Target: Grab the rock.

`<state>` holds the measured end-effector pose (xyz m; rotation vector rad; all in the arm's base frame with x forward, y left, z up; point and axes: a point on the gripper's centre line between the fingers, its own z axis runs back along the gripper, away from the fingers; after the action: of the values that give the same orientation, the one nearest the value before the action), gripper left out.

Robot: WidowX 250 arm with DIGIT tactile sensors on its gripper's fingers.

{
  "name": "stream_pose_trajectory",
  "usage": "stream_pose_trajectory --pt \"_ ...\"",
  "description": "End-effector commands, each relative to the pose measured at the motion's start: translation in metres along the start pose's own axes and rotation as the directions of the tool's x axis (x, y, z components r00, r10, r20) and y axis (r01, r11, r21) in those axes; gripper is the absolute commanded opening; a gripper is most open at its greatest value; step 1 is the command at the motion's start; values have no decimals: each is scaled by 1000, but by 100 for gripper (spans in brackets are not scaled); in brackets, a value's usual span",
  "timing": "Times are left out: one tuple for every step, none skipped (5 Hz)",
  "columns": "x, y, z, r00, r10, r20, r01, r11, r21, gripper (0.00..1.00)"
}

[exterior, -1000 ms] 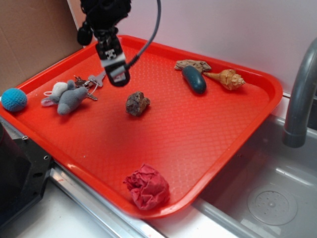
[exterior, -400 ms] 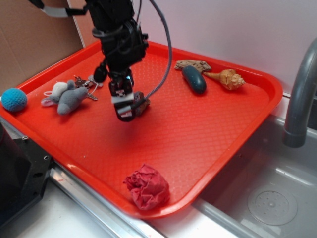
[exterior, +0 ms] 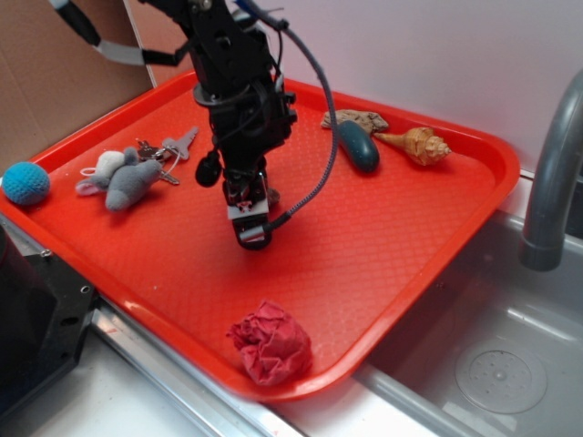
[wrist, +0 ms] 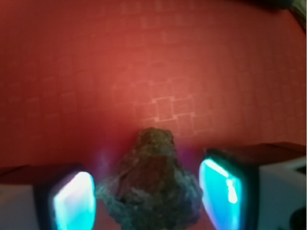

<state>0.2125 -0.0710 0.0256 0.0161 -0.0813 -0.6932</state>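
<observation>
The rock (wrist: 151, 187) is a rough, lumpy dark brown and grey stone lying on the red tray (wrist: 158, 72). In the wrist view it sits between my two glowing teal finger pads (wrist: 74, 203), one on each side, with a narrow gap at each. My gripper (wrist: 149, 196) is open and lowered around it. In the exterior view the gripper (exterior: 251, 214) stands at the tray's middle and hides most of the rock; only a brown edge of the rock (exterior: 271, 194) shows to its right.
On the tray (exterior: 383, 237) lie a crumpled red paper ball (exterior: 271, 343) at the front, a grey plush mouse with keys (exterior: 127, 178) at the left, and a teal pebble (exterior: 357, 146), a driftwood piece (exterior: 355, 118) and a shell (exterior: 421, 144) at the back. A blue ball (exterior: 25, 182) lies at the far left. A sink with a faucet (exterior: 551, 182) is at the right.
My gripper has moved almost straight down over the rock, and now straddles it. The rock has not moved.
</observation>
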Motion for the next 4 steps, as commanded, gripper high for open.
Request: stream_pose_trajectory --pt "-8 -16 37 997 16 71 -15 1000 -17 0" --pt "-10 0 87 983 180 49 -176 982 -65 0" --pt "-13 35 135 906 423 -10 -422 899 -118 0" --pt "21 73 168 818 573 -42 -575 815 -72 0"
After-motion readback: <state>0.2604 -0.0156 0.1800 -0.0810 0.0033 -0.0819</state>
